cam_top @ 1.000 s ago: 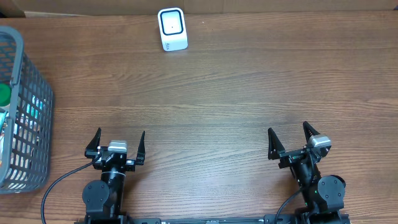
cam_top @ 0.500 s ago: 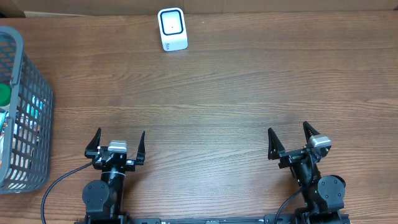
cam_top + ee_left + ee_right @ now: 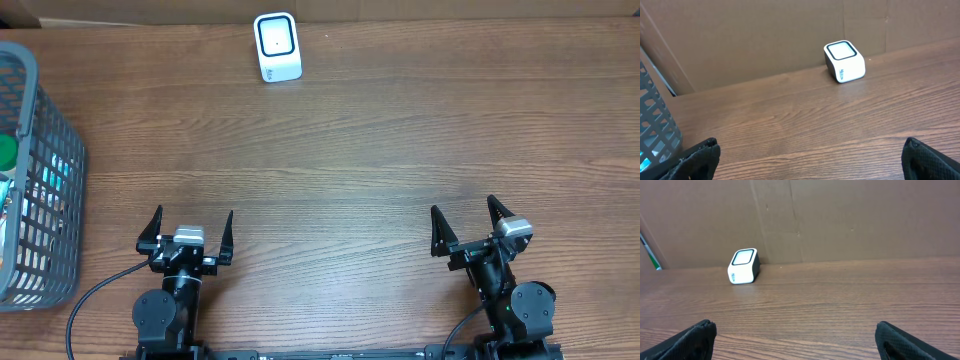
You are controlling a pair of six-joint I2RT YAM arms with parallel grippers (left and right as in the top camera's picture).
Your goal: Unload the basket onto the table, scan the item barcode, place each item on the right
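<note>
Nothing moved; left gripper [image 3: 193, 222] and right gripper [image 3: 464, 215] parked wide, empty; items likely waiting in basket [image 3: 55, 150], scanner [image 3: 277, 46] facing arms

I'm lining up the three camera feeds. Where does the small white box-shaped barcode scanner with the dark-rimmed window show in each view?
Overhead: the white barcode scanner is at the top, left of centre.
Left wrist: the scanner sits in the upper half, right of centre.
Right wrist: the scanner is at mid-height, left of centre.
Shared landmark: the brown cardboard wall just behind it.
</note>
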